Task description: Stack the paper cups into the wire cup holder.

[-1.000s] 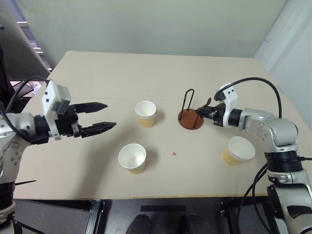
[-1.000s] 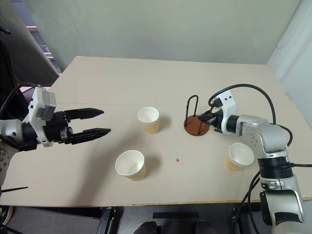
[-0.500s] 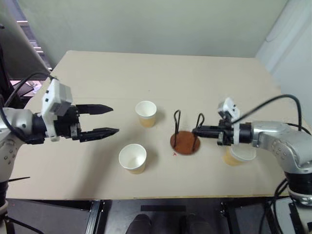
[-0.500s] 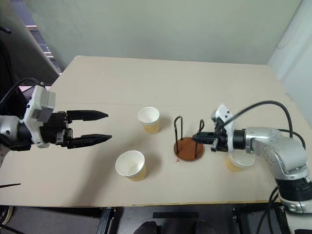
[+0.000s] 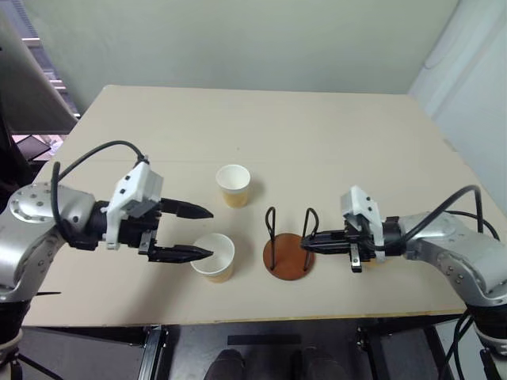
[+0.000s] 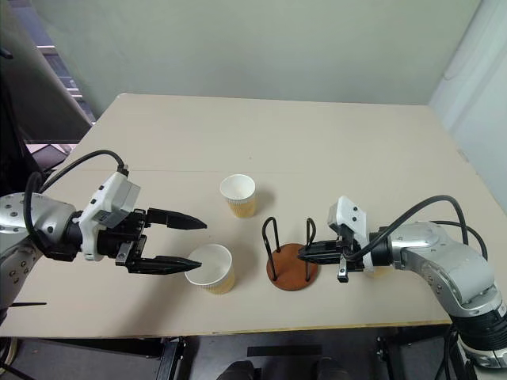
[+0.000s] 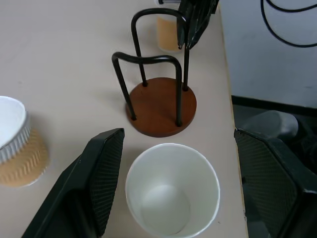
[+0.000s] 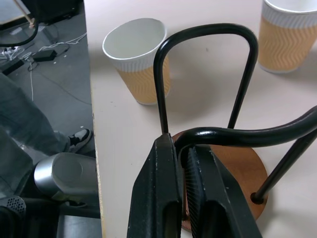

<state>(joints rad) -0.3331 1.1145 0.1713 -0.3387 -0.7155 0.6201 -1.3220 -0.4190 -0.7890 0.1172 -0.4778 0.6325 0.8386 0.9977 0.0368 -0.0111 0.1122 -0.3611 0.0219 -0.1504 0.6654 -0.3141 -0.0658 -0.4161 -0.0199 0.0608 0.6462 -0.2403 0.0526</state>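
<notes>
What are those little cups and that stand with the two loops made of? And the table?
The cups look like paper: matte white inside, with a ribbed tan zigzag sleeve outside. The stand seems to have a wooden base, a flat reddish-brown matte disc, under glossy black bent loops, probably coated wire. The table is smooth matte beige, perhaps laminate.

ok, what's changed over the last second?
The right gripper, jaws shut on a wire loop, has dragged the wire cup holder from the table's right-centre toward the front edge, next to the near cup. The left gripper, jaws open, has moved in so its fingers flank that cup without gripping it. The far cup and the cup behind the right arm stayed put.
</notes>
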